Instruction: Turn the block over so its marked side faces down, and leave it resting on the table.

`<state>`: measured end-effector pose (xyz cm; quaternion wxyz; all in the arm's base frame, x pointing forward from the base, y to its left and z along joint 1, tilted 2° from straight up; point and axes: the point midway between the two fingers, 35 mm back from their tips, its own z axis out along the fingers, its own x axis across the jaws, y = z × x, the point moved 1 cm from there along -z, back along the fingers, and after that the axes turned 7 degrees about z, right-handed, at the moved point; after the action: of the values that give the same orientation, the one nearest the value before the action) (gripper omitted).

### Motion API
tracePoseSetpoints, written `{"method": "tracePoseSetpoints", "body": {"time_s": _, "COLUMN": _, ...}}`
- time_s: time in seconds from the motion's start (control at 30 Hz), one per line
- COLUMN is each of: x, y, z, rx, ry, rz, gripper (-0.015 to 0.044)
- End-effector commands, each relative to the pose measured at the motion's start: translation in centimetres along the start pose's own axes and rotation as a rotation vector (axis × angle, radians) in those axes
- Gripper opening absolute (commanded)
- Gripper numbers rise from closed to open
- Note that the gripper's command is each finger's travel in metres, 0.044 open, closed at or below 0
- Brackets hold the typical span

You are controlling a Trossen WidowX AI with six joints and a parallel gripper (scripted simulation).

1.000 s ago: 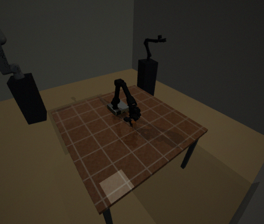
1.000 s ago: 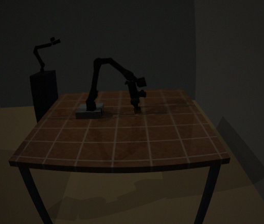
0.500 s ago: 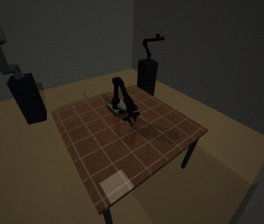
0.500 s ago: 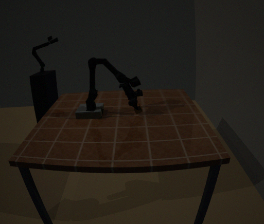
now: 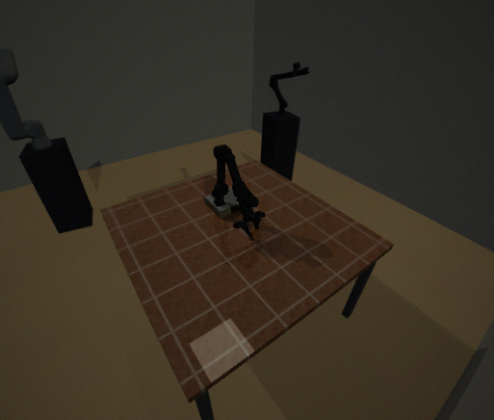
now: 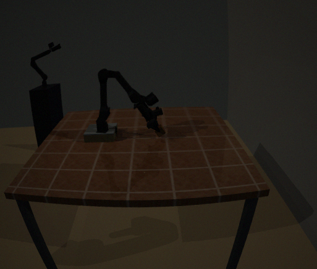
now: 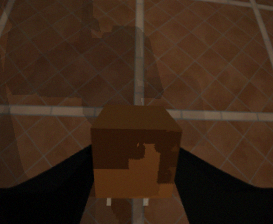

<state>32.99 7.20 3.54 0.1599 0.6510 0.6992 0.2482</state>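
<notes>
The orange-brown block [image 5: 255,235] [image 6: 161,131] [image 7: 135,175] is between the two dark fingers, which press on its left and right sides in the wrist view. My gripper [image 5: 254,232] [image 6: 159,129] [image 7: 134,148] is shut on it and slants down. The block is tilted in the exterior view, its lower corner at or just above the table [image 5: 256,299] [image 6: 149,160] [image 7: 212,75]; I cannot tell if it touches. A shadow edge crosses the block's face in the wrist view. No marked side can be made out. Two short pale strips show just below the block there.
The arm's grey base [image 5: 218,206] [image 6: 100,136] stands on the table behind the gripper. A pale square patch [image 5: 222,344] lies at the table's near corner in the top view. Two other arms stand on dark pedestals [image 5: 59,188] [image 5: 280,144] off the table.
</notes>
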Motion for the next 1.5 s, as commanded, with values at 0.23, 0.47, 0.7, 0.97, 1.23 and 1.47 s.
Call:
{"method": "tracePoseSetpoints", "body": {"time_s": 0.23, "x": -0.2, "y": -0.5, "z": 2.0, "rx": -0.145, "ry": 0.010, "rz": 0.002, "gripper": 0.0000}}
{"method": "tracePoseSetpoints", "body": {"time_s": 0.47, "x": -0.2, "y": -1.0, "z": 2.5, "rx": -0.243, "ry": 0.023, "rz": 0.001, "gripper": 0.0000}}
{"method": "tracePoseSetpoints", "body": {"time_s": 0.7, "x": -0.3, "y": -1.6, "z": 2.4, "rx": -0.341, "ry": 0.036, "rz": 0.000, "gripper": 0.0000}}
{"method": "tracePoseSetpoints", "body": {"time_s": 0.97, "x": -0.3, "y": -2.3, "z": 1.6, "rx": -0.448, "ry": 0.052, "rz": 0.002, "gripper": 0.0000}}
{"method": "tracePoseSetpoints", "body": {"time_s": 1.23, "x": -0.3, "y": -2.2, "z": 1.2, "rx": -0.479, "ry": 0.056, "rz": 0.002, "gripper": 0.0000}}
{"method": "tracePoseSetpoints", "body": {"time_s": 1.47, "x": -0.3, "y": -2.2, "z": 1.2, "rx": -0.479, "ry": 0.056, "rz": 0.002, "gripper": 0.0000}}
